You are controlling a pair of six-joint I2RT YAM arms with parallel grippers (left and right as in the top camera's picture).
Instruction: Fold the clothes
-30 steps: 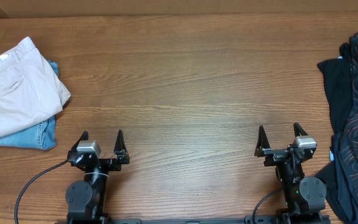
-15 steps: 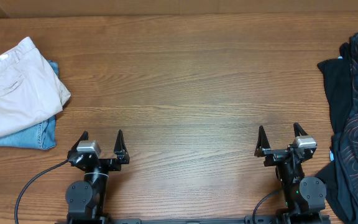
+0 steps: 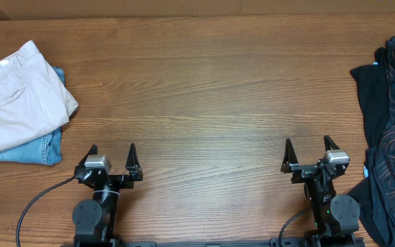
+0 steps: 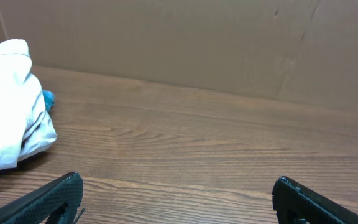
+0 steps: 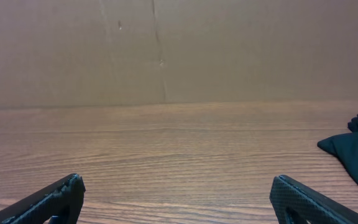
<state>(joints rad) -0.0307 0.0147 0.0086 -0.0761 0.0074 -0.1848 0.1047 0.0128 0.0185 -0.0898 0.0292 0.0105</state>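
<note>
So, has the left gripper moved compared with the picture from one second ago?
No. In the overhead view the left gripper sits open at the same spot as before, just right of the lower corner of the blue denim piece.

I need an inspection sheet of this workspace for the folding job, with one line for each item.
Surface: wooden table, brown grain.
Job's things: beige shorts folded at the far left, lying on a blue denim piece.
Clutter: black clothes heaped at the right edge.
Grippers: left pincer open, empty; right pincer open, empty.
Cables: black cable beside the left arm base.
Surroundings: cardboard wall behind the table.
</note>
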